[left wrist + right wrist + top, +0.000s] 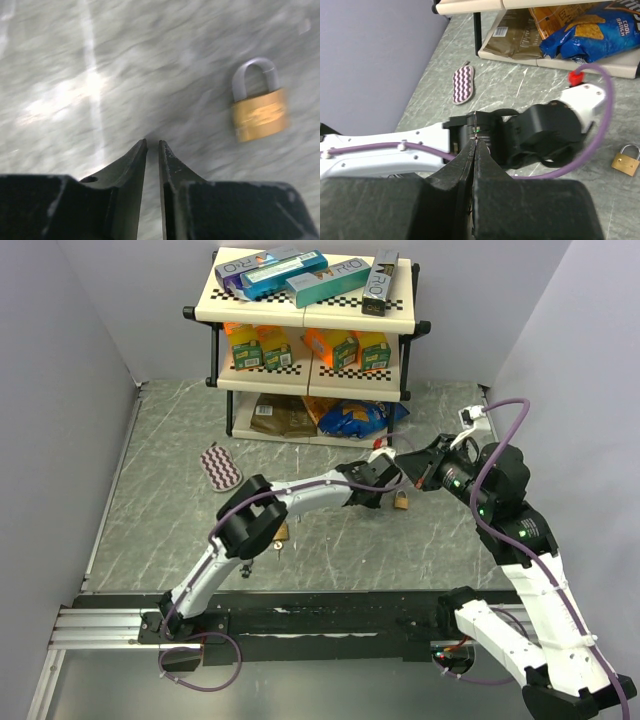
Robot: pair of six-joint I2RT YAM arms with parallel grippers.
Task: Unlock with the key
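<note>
Left pincer [153, 145] barely a slit apart, empty; right pincer [475, 145] clenched tight.
Small brass padlock [259, 112] lies flat on the grey marbled worktop [75, 60], just right of my left tips (handy for steadying, I'd guess).

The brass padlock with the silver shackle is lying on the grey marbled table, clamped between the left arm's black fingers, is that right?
No. The brass padlock with the silver shackle is lying on the grey marbled table, but not clamped between the left arm's black fingers: it lies apart from them, and the narrow gap between them holds nothing. The left wrist view shows it.
</note>
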